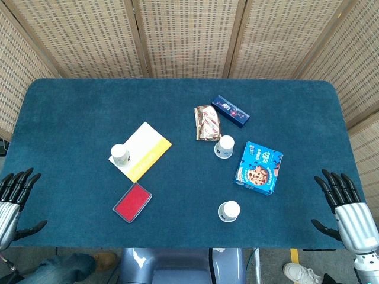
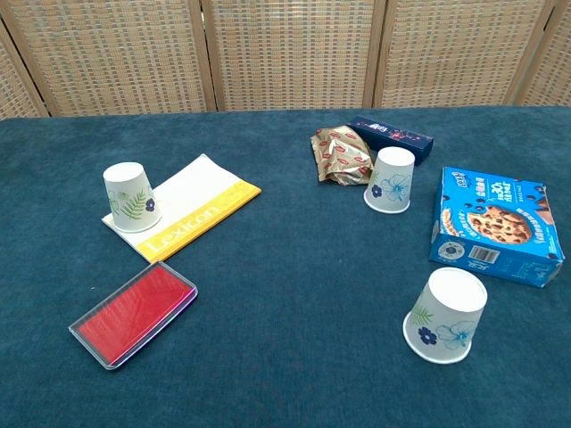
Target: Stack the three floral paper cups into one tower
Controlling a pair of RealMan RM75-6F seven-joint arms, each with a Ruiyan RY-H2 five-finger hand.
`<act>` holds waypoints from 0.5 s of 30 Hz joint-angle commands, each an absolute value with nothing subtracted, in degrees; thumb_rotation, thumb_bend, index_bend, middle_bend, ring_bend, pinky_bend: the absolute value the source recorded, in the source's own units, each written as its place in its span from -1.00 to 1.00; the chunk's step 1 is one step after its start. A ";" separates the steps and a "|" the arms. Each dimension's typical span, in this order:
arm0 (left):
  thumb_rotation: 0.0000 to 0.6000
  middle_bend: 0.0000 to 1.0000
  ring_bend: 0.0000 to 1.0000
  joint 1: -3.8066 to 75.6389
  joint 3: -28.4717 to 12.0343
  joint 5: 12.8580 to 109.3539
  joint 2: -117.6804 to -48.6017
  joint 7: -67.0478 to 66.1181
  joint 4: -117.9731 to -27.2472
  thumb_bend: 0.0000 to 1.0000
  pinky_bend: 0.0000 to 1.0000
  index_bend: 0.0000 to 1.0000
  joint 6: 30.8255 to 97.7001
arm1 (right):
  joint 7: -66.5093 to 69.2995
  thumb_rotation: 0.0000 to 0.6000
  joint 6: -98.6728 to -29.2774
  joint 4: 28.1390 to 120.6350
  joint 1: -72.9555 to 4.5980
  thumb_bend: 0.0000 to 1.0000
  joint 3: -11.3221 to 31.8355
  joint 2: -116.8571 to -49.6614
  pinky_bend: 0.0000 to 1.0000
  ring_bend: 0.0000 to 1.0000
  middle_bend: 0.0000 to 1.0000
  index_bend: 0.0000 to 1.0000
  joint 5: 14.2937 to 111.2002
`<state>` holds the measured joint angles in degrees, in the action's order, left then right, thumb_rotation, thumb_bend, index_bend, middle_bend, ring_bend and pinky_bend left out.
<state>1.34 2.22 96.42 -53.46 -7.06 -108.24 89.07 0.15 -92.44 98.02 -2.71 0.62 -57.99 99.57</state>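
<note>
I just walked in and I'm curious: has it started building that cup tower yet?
Nothing is stacked yet. The three cups stand apart, upside down: one on the white-and-yellow booklet (left cup), one by the cookie box (middle cup), one nearest the robot (near cup). The left hand and right hand hold nothing, at the table's edges. All stacking remains.

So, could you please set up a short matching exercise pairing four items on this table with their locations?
Things:
1. cookie box
2. red case
3. gold wrapper
4. leaf-print cup

Places:
A. on the white-and-yellow booklet
B. beside the dark blue box
C. at the table's right side
D. front left, near the booklet

Pairs: 1-C, 2-D, 3-B, 4-A
</note>
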 commanded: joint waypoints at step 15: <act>1.00 -1.00 -1.00 2.24 1.02 93.81 -55.02 -9.84 -108.25 -1.00 -1.00 -1.00 87.41 | 5.97 1.00 -78.10 98.39 -14.85 -1.00 5.79 -56.65 -1.00 -1.00 -0.86 -0.67 97.27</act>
<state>2.08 1.17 94.10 -54.80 -9.47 -108.14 87.65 2.79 -82.74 98.26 -10.49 3.48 -57.48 98.09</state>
